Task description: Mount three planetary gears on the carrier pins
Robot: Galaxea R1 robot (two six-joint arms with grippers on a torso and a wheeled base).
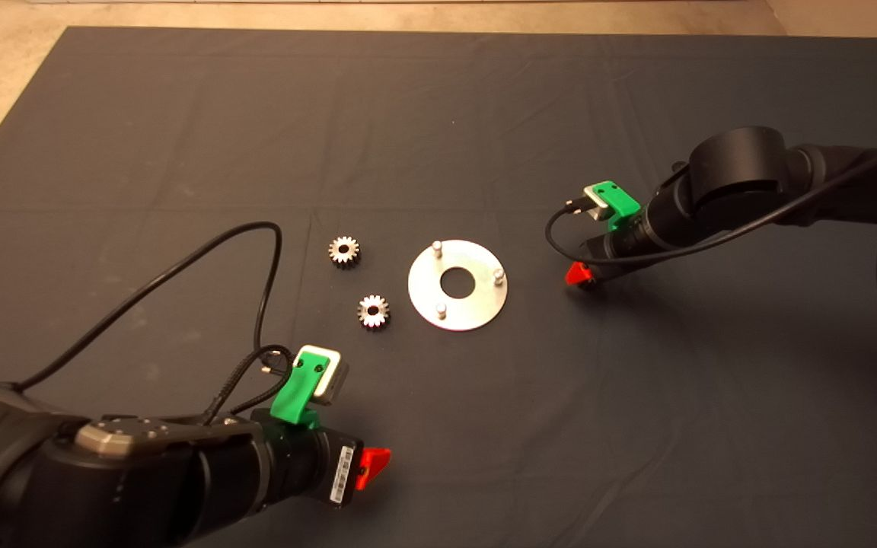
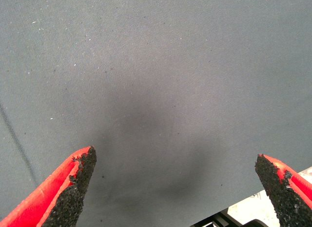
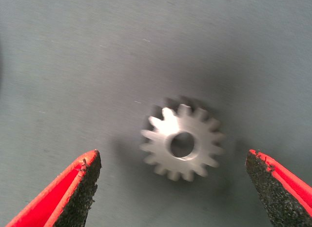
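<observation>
Gear (image 3: 182, 144) lies flat between the right tool's (image 3: 173, 188) spread fingers.

Left gripper (image 2: 175, 188) hovers low at the near left, jaws spread wide; right gripper (image 3: 173, 188), reaching in from the right, points downward, jaws a little less wide.

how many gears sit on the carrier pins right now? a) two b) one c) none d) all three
c, all three carrier pins on the disc stand bare; two planetary gears lie on the mat beside it, a third under the right claw.
</observation>
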